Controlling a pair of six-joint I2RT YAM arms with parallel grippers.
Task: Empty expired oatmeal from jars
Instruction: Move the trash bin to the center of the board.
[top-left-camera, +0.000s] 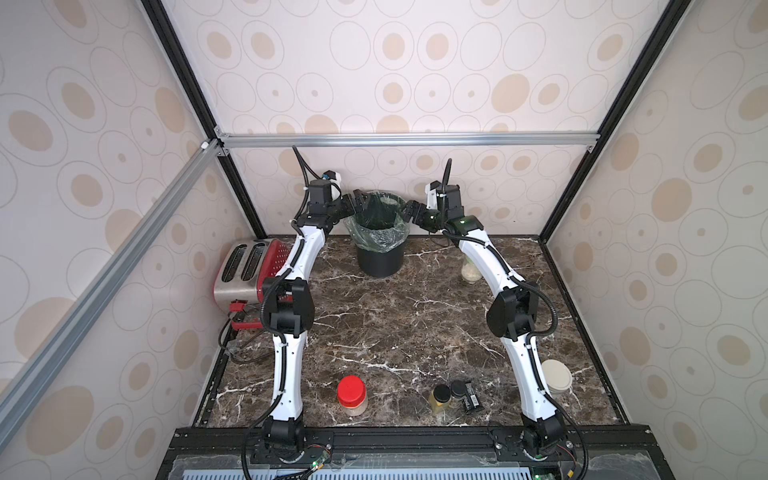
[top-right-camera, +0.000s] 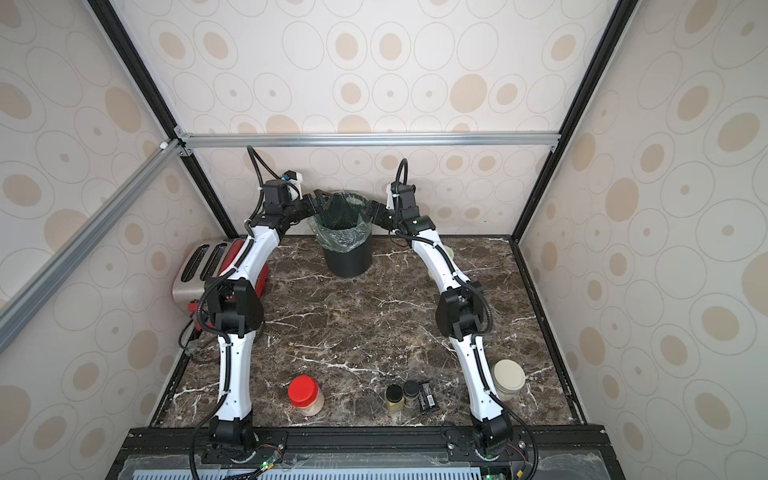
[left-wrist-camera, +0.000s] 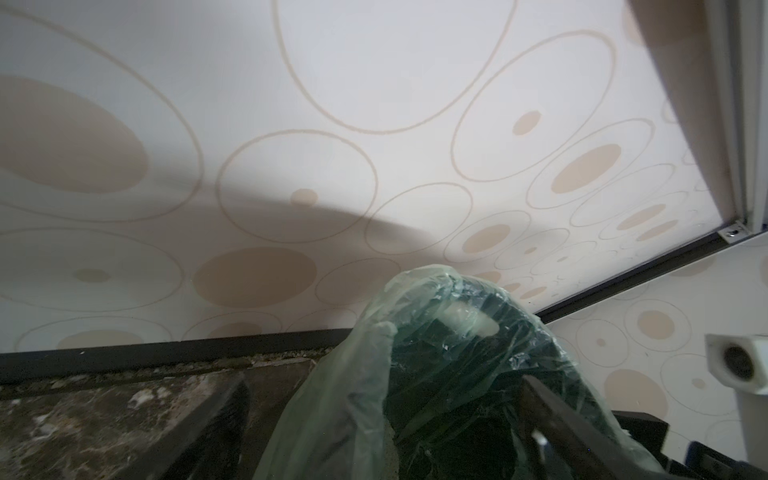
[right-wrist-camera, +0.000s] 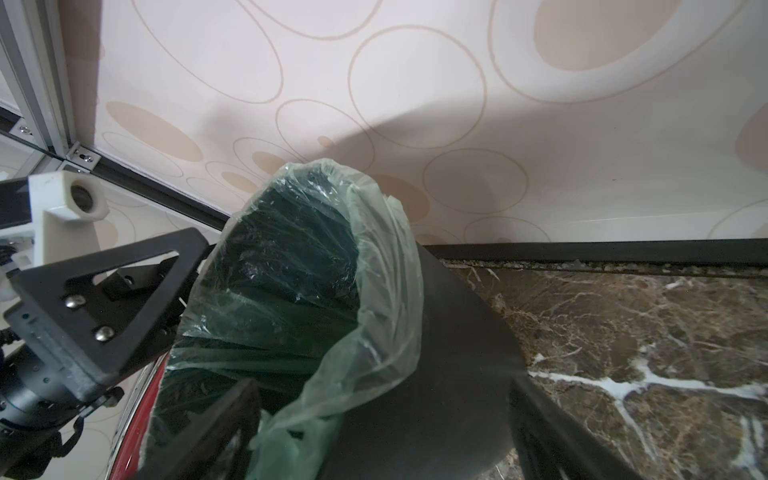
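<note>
Between jars, hovering with left gripper (top-left-camera: 358, 204) and right gripper (top-left-camera: 409, 211) wide, empty, flanking the far green-lined black bin (top-left-camera: 380, 262); next, probably closing on the bin's rim and shifting it slightly nearer and to the right.

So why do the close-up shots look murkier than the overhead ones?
Left wrist view: a broad grey shadow crosses the wall, and the left claw looks soft so close to the lens. Right wrist view: shadow falls on the wall behind the bin. Both top views: evenly lit and crisper.
</note>
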